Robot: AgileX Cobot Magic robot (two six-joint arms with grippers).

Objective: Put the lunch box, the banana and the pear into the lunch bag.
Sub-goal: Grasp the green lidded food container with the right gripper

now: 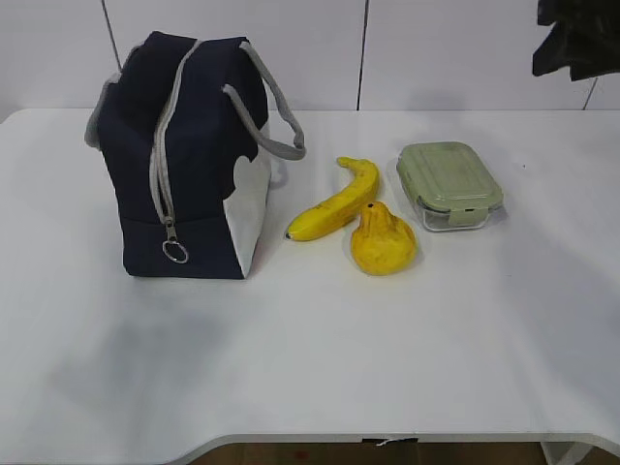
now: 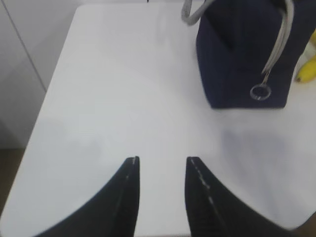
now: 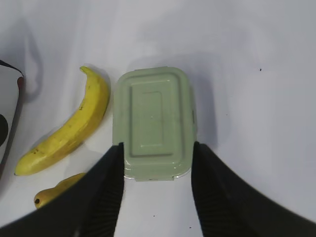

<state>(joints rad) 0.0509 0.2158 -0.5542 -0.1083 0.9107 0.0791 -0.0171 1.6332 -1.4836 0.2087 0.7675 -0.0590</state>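
Note:
The navy lunch bag (image 1: 184, 165) stands upright at the left, its ring zipper pull (image 1: 174, 252) hanging low on the near end. The banana (image 1: 339, 201), the pear (image 1: 383, 242) and the green-lidded lunch box (image 1: 448, 179) lie on the table to its right. My right gripper (image 3: 158, 145) is open above the lunch box (image 3: 152, 121), its fingertips to either side of the near end; the banana (image 3: 69, 133) and pear (image 3: 59, 192) lie to the left. My left gripper (image 2: 162, 160) is open and empty over bare table, left of the bag (image 2: 242, 54).
The white table (image 1: 310, 368) has its front edge near the bottom of the exterior view. A dark part of the right arm (image 1: 576, 39) hangs at the top right. The table's left edge (image 2: 49, 89) shows in the left wrist view.

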